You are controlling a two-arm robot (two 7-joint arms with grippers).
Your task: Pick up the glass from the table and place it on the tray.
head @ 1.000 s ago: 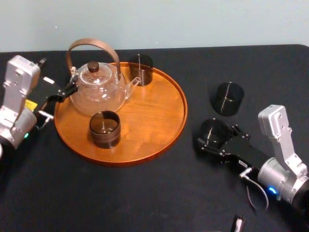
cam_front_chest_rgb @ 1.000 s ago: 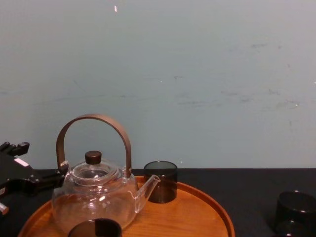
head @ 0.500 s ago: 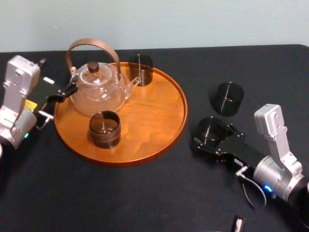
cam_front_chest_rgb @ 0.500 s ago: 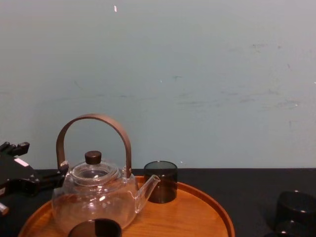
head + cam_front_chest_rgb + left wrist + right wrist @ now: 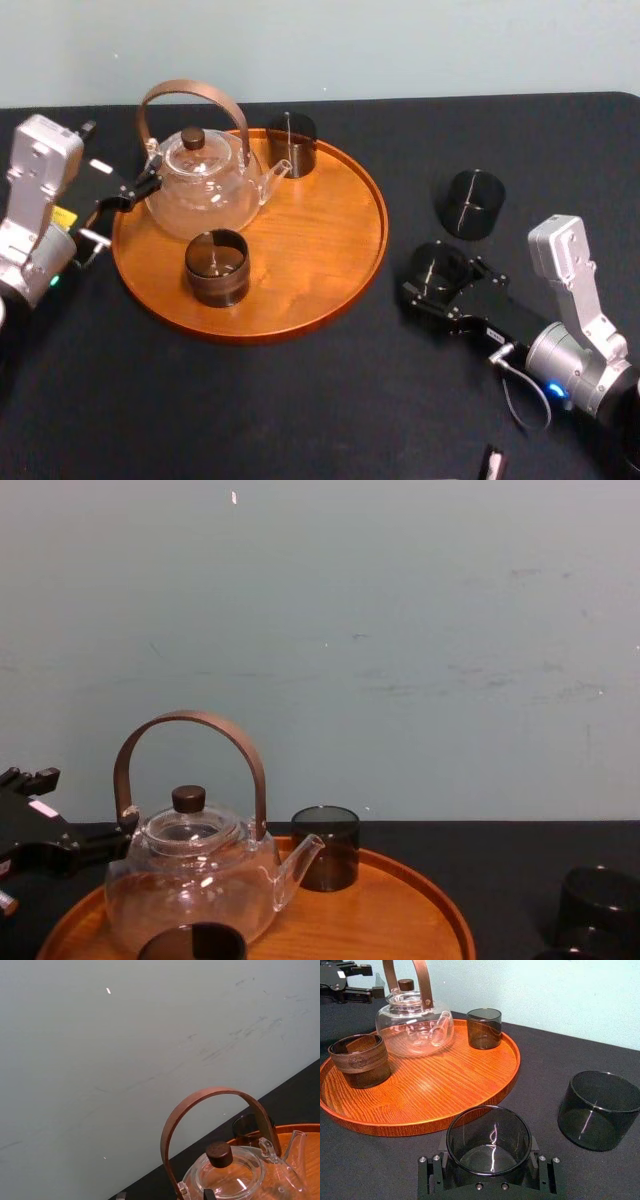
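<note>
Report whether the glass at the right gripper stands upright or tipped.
Upright: the glass shows its open rim facing upward, its base down within the right gripper.

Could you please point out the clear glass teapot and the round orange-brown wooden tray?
Clear glass teapot [image 5: 203,202]: head view, on its round body.
Round orange-brown wooden tray [image 5: 320,228]: head view, on its bare floor.

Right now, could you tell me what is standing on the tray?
A glass teapot, a dark glass behind its spout and a brown cup in front. The tray floor beneath them is covered.
</note>
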